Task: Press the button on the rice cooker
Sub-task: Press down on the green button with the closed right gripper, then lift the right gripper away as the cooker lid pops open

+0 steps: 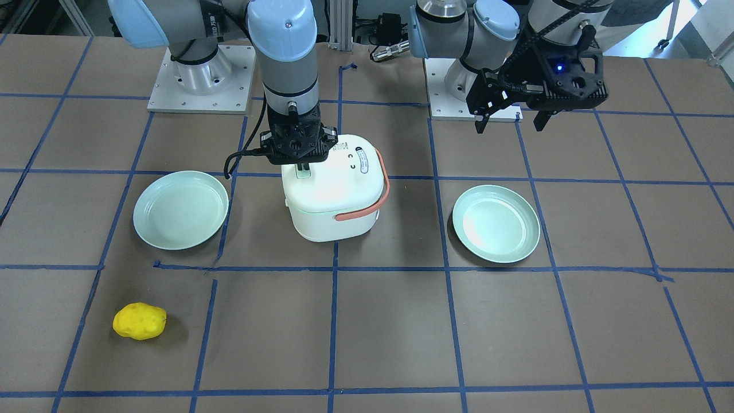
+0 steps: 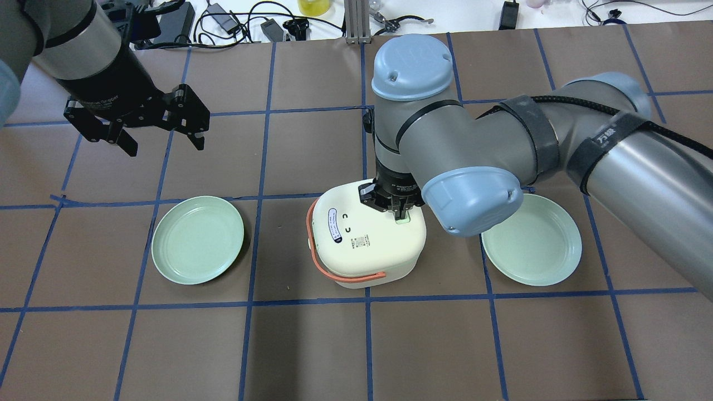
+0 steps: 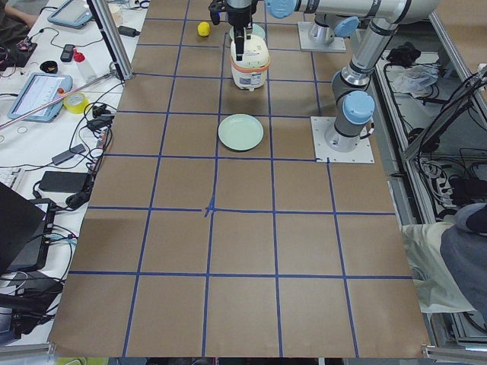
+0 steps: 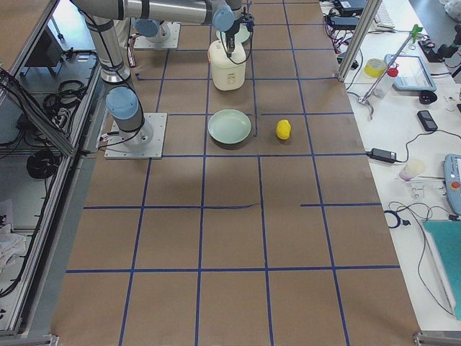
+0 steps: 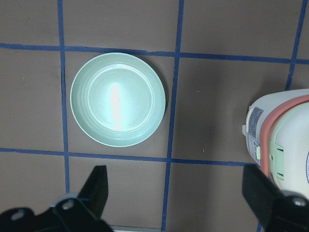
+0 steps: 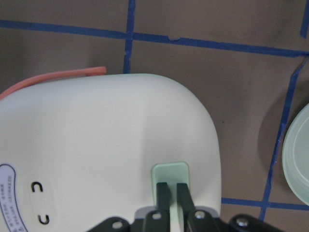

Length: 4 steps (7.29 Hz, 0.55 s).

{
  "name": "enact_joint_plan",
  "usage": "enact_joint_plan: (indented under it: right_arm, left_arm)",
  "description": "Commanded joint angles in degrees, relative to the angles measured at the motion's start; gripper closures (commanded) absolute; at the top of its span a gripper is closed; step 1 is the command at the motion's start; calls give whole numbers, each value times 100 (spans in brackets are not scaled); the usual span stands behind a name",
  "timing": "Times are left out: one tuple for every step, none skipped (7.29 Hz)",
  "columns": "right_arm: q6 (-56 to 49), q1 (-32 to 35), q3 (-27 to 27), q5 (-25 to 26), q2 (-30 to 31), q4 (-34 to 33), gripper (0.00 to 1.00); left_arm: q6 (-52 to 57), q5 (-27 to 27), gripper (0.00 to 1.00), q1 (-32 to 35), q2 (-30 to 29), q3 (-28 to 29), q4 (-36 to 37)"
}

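A white rice cooker (image 1: 338,192) with a salmon handle stands mid-table; it also shows in the overhead view (image 2: 365,239). Its pale green button (image 6: 170,180) sits on the lid near one edge. My right gripper (image 6: 170,191) is shut, its fingertips together and resting on the button; from overhead it (image 2: 400,214) points straight down onto the lid. My left gripper (image 2: 161,136) is open and empty, hovering high above the table, well away from the cooker. The cooker's side (image 5: 285,140) shows at the right of the left wrist view.
Two pale green plates lie either side of the cooker (image 2: 198,239) (image 2: 532,239). A yellow lumpy toy (image 1: 139,321) lies near the operators' edge. Blue tape lines grid the brown table. Cables and tools lie along the far edge (image 2: 250,22).
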<state>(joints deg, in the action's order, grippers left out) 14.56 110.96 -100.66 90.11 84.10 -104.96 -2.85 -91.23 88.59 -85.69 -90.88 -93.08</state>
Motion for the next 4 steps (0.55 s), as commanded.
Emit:
enact_joint_plan:
  right_arm:
    - [-41,-170,561,313,63,124,0]
    - [-59,-397,1008,392,54,447,0]
    - [-433,-861,1439,324,71,790,0]
    - [-863,-1248,1748,253,89,1098,0]
  left_arm:
    - [4,0,0,0,0,0,0]
    - [4,0,0,0,0,0,0]
    - [-5,0,0,0,0,0,0]
    - [-5,0,0,0,0,0,0]
